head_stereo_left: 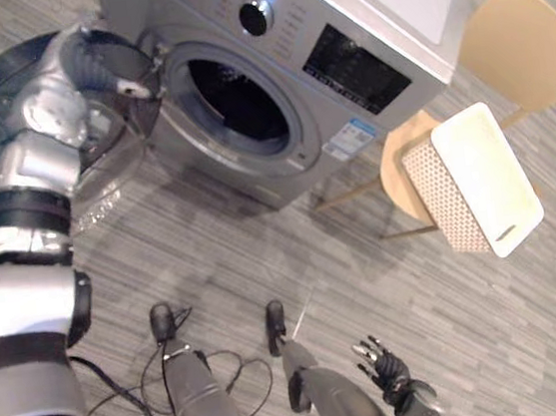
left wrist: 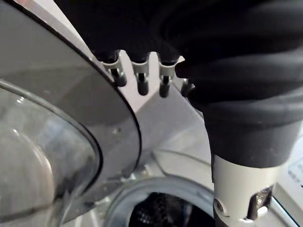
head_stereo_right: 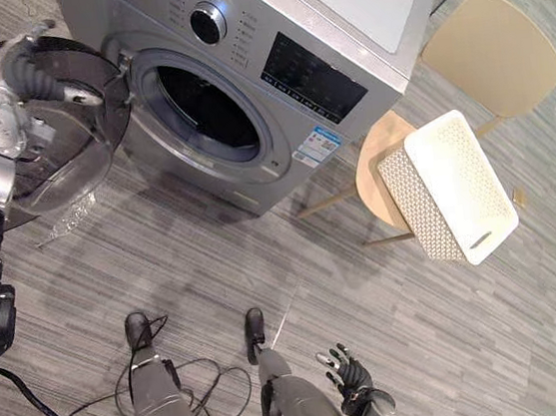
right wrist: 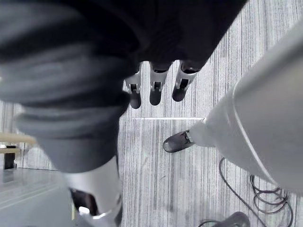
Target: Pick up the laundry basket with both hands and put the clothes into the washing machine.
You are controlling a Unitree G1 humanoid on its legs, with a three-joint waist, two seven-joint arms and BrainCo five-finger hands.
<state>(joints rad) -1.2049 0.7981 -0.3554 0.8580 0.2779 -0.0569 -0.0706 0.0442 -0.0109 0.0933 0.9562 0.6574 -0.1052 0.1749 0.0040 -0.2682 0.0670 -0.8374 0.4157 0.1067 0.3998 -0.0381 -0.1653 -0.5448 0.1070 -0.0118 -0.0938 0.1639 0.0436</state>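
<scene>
– Left hand point(head_stereo_left: 106, 69) is up at the washing machine point(head_stereo_right: 273, 78), by the round door point(head_stereo_right: 71, 156), which is swung open beside the drum opening point(head_stereo_right: 208, 105).

– Gripping the door?

– It doesn't look so. In its wrist view the fingers point(left wrist: 142, 82) look straight, tips in the air past the door's grey rim and not hooked round it.

– And the right hand point(head_stereo_right: 350, 378)?

– Low down, well clear of the machine, over the striped floor point(head_stereo_right: 264, 260). Its fingers are spread loosely with nothing in them.

– Where is the laundry basket point(head_stereo_right: 456, 183)?

– Neither hand is on it. It sits on the seat of a pale wooden chair point(head_stereo_right: 490, 43) just off the machine's front corner, on the far side from the open door.

– How does it lie?

– Upright. The white-rimmed mouth is turned upward and a perforated wall faces back toward the machine's front. Its long axis runs away from the machine, and the end with the slot handle is the far one.

– Which way does the mouth point?

– Upward. I cannot tell what is inside it.
</scene>
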